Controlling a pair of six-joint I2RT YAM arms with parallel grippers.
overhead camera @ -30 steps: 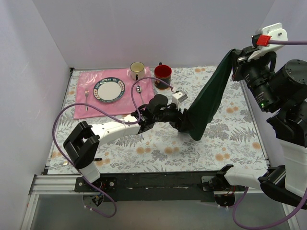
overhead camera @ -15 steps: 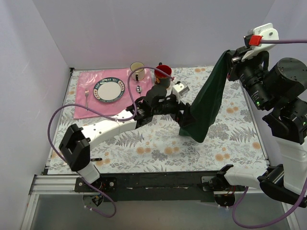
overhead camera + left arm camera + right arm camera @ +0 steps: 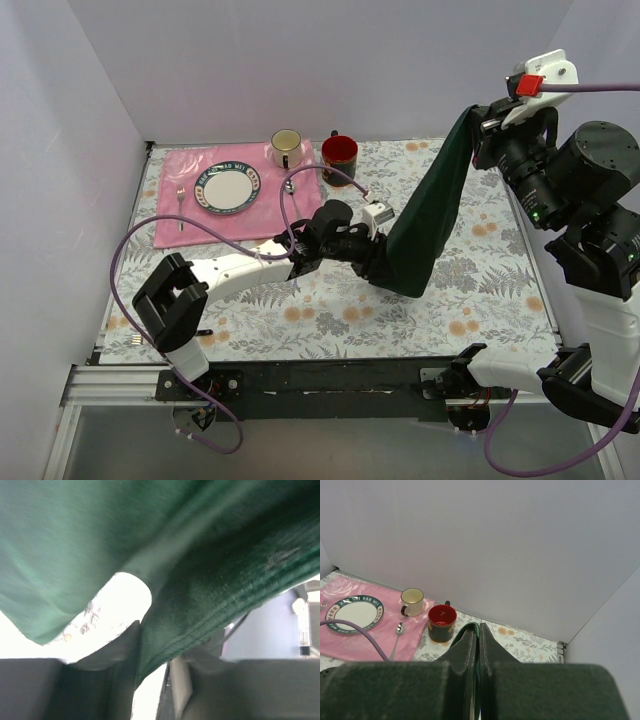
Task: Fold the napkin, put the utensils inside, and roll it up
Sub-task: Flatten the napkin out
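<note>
Napkin (image 3: 430, 210): dark green, hanging in the air over the 2 o'clock part of the table (image 3: 480, 300), stretched in a long slanted drape from a high corner down to a low one; lifted clear of the table except perhaps at its lowest fold (hard to judge from above).
Right gripper (image 3: 485, 125): raised high toward 1 o'clock, fingers pressed together on the napkin's top corner, a thin green edge showing between them in the wrist view.
Left gripper (image 3: 378, 262): reached out near the table's middle, at the napkin's lower end toward 7 o'clock of the drape; jaws partly apart with the cloth's hemmed edge running down between them, a bright gap beside the hem; cannot tell whether pressing on the cloth or only around it.
Placemat (image 3: 175, 230): pink, flat at 10 o'clock on the table, well apart from the napkin.
Plate (image 3: 228, 188): white with a dark green rim, on the placemat.
Small fork (image 3: 180, 205): on the placemat at 9 o'clock of the plate.
Spoon (image 3: 289, 188): on the placemat at 3 o'clock of the plate.
Cream mug (image 3: 286, 147): upright at the placemat's far edge, at 1 o'clock of the plate.
Red mug (image 3: 339, 153): upright just beside the placemat's far right corner, at 3 o'clock of the cream mug.
</note>
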